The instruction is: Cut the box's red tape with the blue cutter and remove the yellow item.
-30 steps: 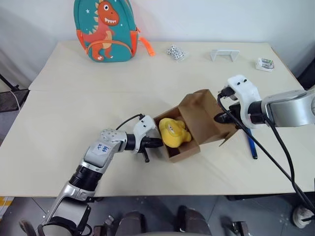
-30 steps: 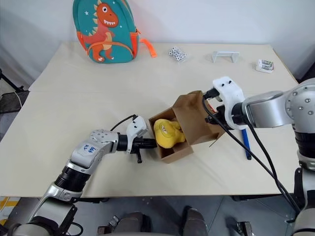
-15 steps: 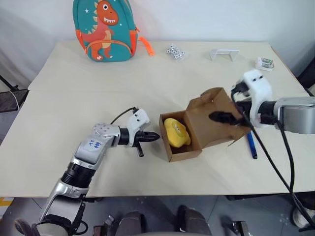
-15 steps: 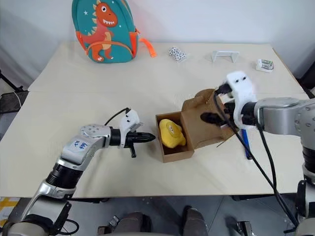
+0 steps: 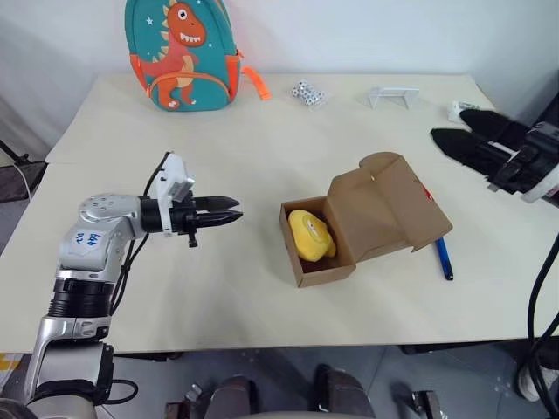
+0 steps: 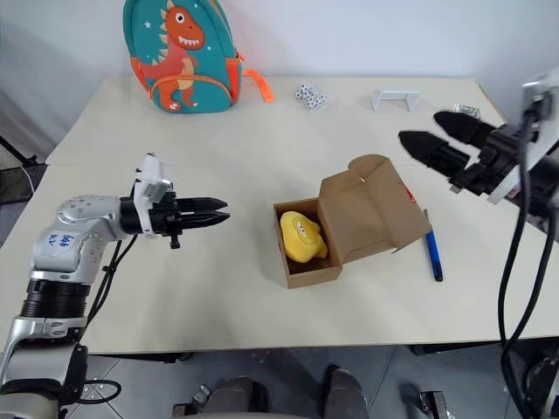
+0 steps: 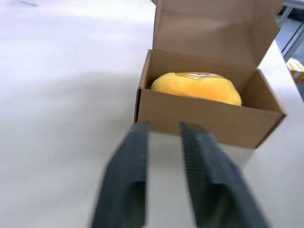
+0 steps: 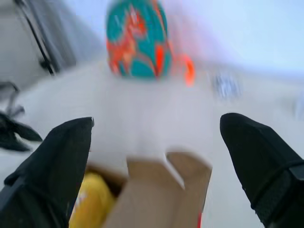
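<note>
Box open, both my grippers empty.
The box [image 5: 367, 220] sits mid-table, lid back, the yellow item [image 5: 312, 234] inside, the blue cutter [image 5: 444, 257] just right. My left gripper [image 5: 229, 214] hovers left, fingers slightly parted; my right gripper [image 6: 430, 138] is raised, jaws wide.

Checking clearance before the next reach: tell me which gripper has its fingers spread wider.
The right gripper: its two black fingers stand far apart, raised beyond the box. The left gripper shows just a narrow gap between its fingers.

Lighting was bright and even, with soft shadows on the table [image 5: 262, 157]. The right wrist view was heavily motion-blurred; the left gripper's fingers [image 7: 137, 171] appeared out of focus.
</note>
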`<control>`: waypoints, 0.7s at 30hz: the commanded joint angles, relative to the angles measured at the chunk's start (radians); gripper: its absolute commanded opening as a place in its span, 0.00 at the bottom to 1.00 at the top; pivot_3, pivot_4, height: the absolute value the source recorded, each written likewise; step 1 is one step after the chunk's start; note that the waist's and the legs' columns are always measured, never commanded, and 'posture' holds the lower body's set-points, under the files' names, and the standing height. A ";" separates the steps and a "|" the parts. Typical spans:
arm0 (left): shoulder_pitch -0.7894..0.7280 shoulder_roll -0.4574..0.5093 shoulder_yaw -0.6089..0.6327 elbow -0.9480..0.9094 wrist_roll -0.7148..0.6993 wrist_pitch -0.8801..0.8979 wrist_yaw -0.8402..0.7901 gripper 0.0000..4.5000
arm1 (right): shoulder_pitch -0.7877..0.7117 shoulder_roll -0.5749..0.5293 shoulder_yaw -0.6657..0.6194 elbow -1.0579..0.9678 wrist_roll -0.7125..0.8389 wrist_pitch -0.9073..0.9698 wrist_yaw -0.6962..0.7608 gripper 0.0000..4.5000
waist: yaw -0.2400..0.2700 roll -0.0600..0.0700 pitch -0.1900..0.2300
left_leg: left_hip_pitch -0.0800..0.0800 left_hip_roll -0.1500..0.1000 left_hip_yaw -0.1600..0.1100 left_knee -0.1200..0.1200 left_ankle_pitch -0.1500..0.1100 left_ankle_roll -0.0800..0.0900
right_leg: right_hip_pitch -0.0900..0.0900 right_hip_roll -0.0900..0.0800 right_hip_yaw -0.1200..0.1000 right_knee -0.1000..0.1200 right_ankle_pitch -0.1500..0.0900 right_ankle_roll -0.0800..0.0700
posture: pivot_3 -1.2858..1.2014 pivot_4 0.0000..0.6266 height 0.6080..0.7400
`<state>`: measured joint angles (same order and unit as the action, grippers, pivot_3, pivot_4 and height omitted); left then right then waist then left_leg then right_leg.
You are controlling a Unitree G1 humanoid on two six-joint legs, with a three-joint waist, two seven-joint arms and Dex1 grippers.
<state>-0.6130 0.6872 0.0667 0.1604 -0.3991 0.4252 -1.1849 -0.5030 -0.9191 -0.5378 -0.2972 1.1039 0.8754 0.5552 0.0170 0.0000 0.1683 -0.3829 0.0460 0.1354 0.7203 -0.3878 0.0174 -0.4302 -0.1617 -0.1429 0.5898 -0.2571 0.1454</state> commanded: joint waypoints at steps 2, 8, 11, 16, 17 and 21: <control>0.078 0.147 0.113 0.167 0.013 -0.194 -0.123 0.58 | 0.177 0.009 -0.092 -0.077 -0.018 -0.133 0.290 1.00 | -0.002 -0.001 0.000 | 0.002 0.000 0.000 -0.003 0.000 -0.001 | 0.000 0.001 0.000 0.000 0.000 0.000 | 0.52 0.24 1.00; 0.084 0.265 0.103 0.232 0.015 -0.220 -0.242 0.98 | 0.516 0.031 -0.085 -0.100 -0.320 -0.530 0.670 1.00 | 0.014 -0.003 0.002 | 0.005 0.000 0.002 -0.003 0.000 -0.001 | 0.004 0.000 0.000 -0.001 0.000 0.000 | 0.52 0.24 1.00; 0.080 0.305 0.082 0.228 0.015 -0.185 -0.295 0.99 | 0.580 0.072 -0.118 -0.119 -0.301 -0.557 0.666 1.00 | 0.005 -0.003 0.002 | 0.007 0.000 0.005 -0.003 0.000 -0.001 | 0.004 0.000 0.003 -0.001 0.000 0.000 | 0.52 0.24 1.00; -0.042 0.231 0.015 0.137 -0.003 -0.152 -0.299 0.99 | 0.619 0.145 -0.107 -0.185 -0.301 -0.614 0.621 1.00 | -0.001 -0.003 0.002 | 0.015 0.001 0.010 -0.004 0.000 -0.001 | 0.005 0.001 0.009 0.004 0.000 -0.001 | 0.52 0.24 1.00; -0.082 0.203 -0.013 0.112 -0.002 -0.120 -0.289 0.99 | 0.621 0.150 -0.101 -0.195 -0.299 -0.614 0.615 1.00 | 0.006 -0.003 0.002 | 0.015 0.001 0.010 -0.003 0.000 -0.001 | 0.005 0.001 0.009 0.004 0.000 -0.001 | 0.52 0.24 1.00; -0.271 0.087 -0.198 0.052 0.092 -0.032 -0.273 0.99 | 0.609 0.152 -0.065 -0.235 -0.284 -0.610 0.588 1.00 | 0.010 -0.004 0.002 | 0.014 0.000 0.010 -0.001 0.000 -0.001 | 0.005 0.001 0.010 0.004 0.000 -0.001 | 0.52 0.24 1.00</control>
<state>-0.8331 0.7912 -0.0724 0.2651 -0.3411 0.3622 -1.4665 0.1122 -0.7682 -0.5952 -0.4927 0.7985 0.2802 1.1568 0.0272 -0.0040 0.1701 -0.3692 0.0463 0.1451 0.7191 -0.3881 0.0163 -0.4247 -0.1605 -0.1333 0.5935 -0.2573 0.1446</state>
